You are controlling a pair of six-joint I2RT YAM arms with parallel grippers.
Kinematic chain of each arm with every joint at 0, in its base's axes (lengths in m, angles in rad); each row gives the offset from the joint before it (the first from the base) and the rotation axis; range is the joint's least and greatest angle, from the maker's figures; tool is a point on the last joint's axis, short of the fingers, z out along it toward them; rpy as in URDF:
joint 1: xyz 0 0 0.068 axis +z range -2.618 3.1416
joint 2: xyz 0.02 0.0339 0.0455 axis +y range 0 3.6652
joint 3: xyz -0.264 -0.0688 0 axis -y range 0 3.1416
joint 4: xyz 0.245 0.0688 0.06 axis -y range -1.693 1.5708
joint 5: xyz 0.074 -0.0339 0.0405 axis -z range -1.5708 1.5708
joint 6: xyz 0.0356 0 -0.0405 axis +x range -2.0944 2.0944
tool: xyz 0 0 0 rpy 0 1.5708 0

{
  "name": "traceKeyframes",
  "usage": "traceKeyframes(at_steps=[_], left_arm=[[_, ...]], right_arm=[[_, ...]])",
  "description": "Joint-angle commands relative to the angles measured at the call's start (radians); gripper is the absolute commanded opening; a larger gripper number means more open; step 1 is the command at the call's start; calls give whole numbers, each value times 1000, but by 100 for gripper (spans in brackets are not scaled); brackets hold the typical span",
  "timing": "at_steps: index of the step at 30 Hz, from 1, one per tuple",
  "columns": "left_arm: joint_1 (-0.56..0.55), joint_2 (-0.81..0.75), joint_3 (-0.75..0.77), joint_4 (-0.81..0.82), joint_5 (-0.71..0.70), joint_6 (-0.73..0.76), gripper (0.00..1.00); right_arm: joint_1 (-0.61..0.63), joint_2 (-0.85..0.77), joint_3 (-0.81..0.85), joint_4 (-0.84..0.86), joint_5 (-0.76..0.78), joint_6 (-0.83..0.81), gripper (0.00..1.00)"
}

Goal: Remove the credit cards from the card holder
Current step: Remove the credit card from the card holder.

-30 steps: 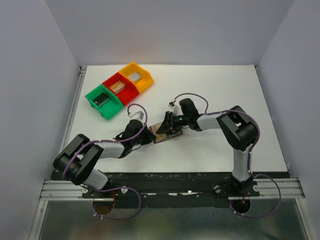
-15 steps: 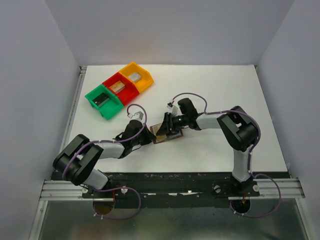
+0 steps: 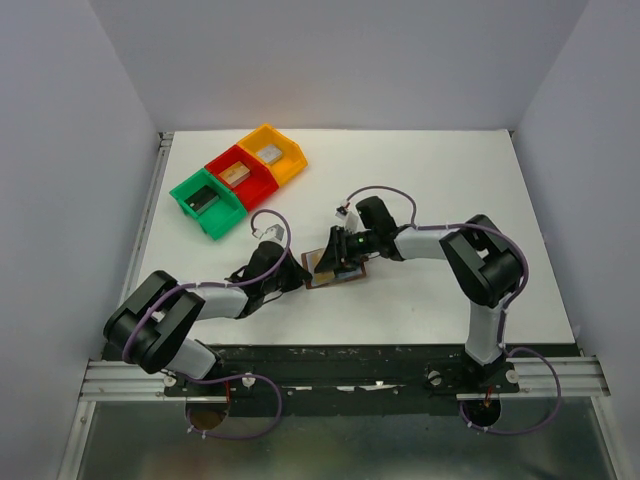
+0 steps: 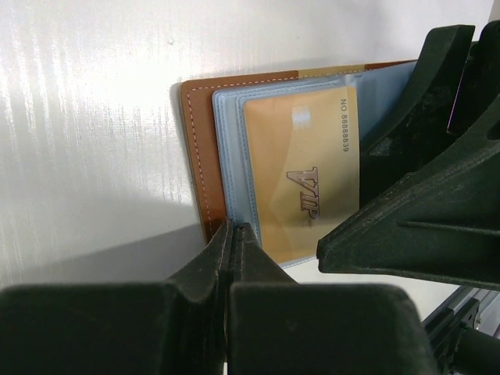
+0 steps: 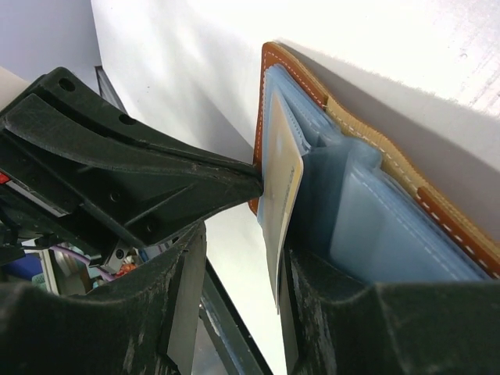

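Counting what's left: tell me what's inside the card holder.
A gold card sits in a light-blue sleeve of the card holder. The other sleeves' contents are hidden by their own folds.

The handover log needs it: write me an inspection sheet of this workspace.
Surface: white table, no spills seen.
Job's things: holder lies open; gold card in its front sleeve; no other cards seen.
Clutter: green bin, red bin, yellow bin, blocks inside.
Grippers: left gripper shut on holder's edge; right gripper open astride the gold card.
Cables: purple cables loop along both arms, off the holder.
Surroundings: grey walls; metal rails and dark floor at the table's front.
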Motion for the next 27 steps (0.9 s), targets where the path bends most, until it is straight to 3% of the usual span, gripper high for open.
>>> traceKeyframes(at_steps=[1,27], left_arm=[[-1,16,-31,-155,-44,-1,0],[9,39,-36,-159,-44,-12,0]], right_arm=[[7,-46,-20,-33,18,-16,48],[-31,-107,-77,-26,31,-14,44]])
